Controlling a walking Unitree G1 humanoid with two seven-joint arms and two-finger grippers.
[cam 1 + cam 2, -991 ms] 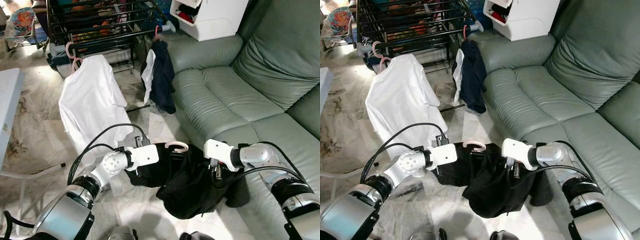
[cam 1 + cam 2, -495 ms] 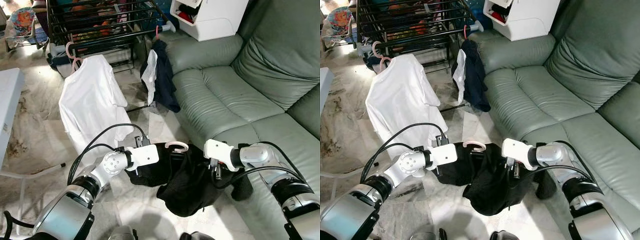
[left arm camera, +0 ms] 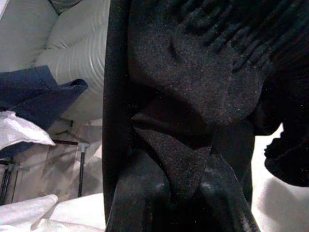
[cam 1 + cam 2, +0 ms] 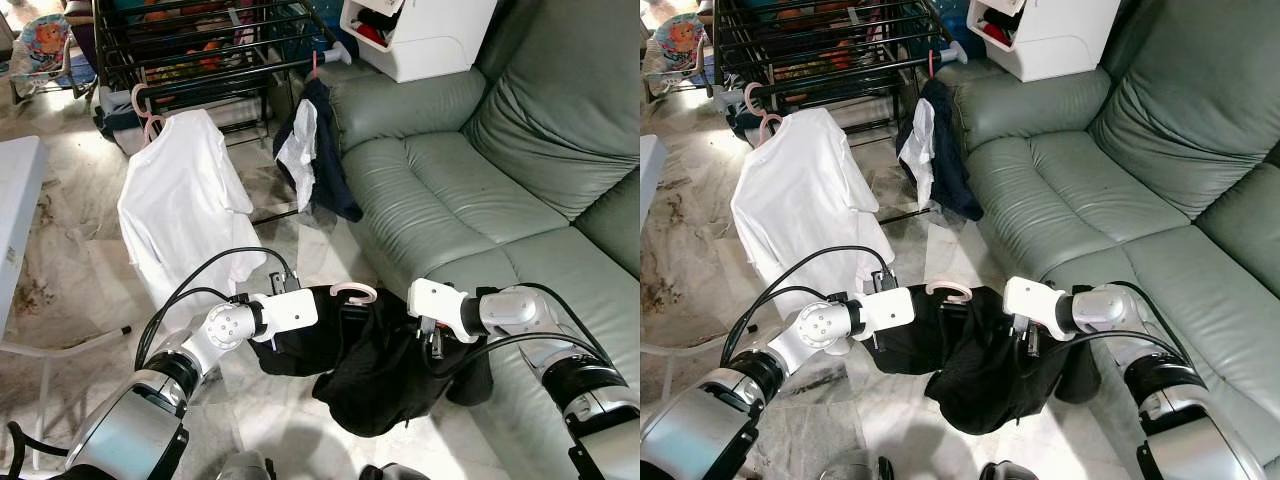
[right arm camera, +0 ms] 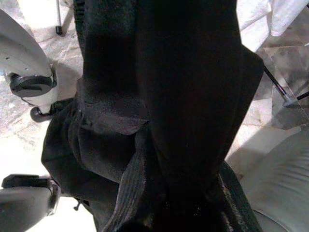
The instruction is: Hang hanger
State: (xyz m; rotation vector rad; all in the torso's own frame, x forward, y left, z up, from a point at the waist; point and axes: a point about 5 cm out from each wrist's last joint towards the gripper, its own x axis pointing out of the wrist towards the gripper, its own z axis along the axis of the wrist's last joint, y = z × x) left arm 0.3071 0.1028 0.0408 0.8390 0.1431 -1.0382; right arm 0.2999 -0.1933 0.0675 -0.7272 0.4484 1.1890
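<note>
Marble floor, white shirt and navy top hanging off the black rack. Left gripper and right gripper both pinch the black garment on its pink hanger, green sofa alongside.

Between the left pincer and the right pincer hangs a garment, with a hanger hook poking up at its top, nearer the left pincer. Beyond the left pincer, a shirt hangs from the drying rack that stands farther back. A second garment hangs off the rack's end, ahead of the gap between the pincers. The sofa runs along the right pincer's side, a cabinet behind it. A table edge sits well out past the left pincer.
</note>
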